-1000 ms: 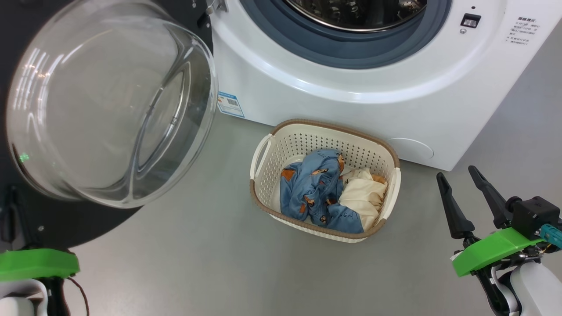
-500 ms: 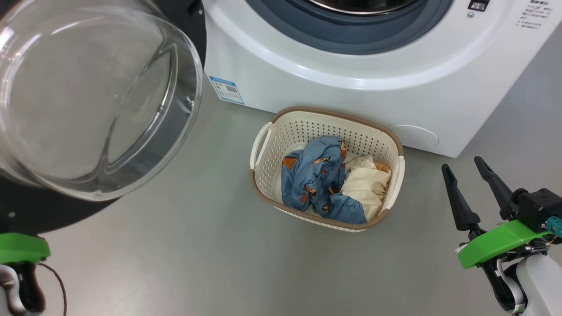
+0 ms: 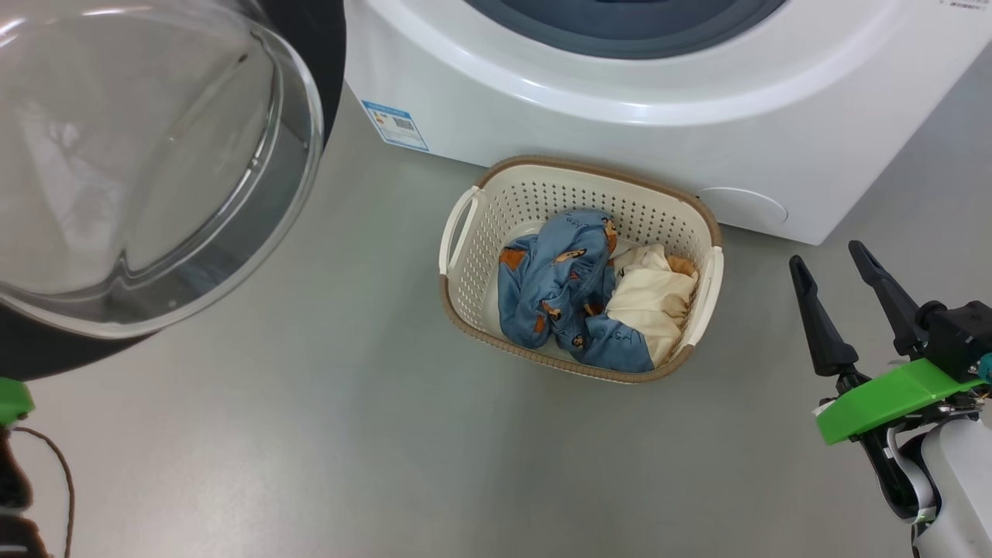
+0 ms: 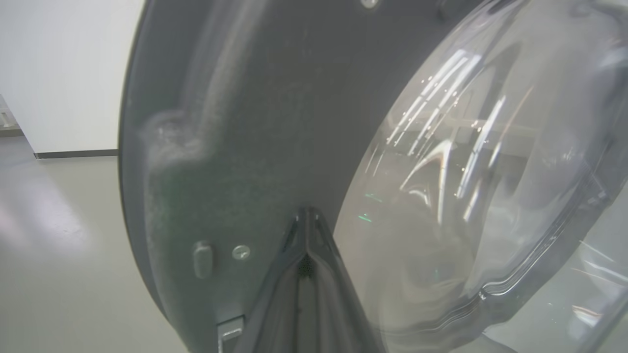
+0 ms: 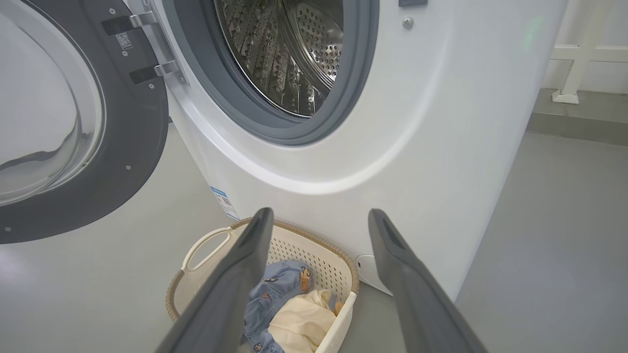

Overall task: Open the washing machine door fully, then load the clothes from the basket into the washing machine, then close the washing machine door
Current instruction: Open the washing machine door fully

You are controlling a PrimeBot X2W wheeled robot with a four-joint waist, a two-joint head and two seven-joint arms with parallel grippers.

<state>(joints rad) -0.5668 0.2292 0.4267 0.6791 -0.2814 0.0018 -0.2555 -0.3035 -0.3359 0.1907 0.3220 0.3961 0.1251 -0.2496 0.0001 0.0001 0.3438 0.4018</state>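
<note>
The clothes [image 3: 577, 291] lie bunched in the basket [image 3: 597, 167] on the floor, just before the washing machine [image 3: 620, 116]; soft, light, floppy, best pinched at a raised blue fold; right claw [image 3: 826, 256] gapes empty; left claw [image 4: 305, 215] pressed closed beside the door [image 4: 221, 147].

My right gripper [image 3: 826, 257] is at my lower right, its two long dark fingers spread wide with nothing between them, pointing up and forward from the green bracket [image 3: 891, 399] on my pale forearm [image 3: 949, 480]. My left gripper [image 4: 306, 218] has its fingers pressed tight together into one narrow point.
</note>
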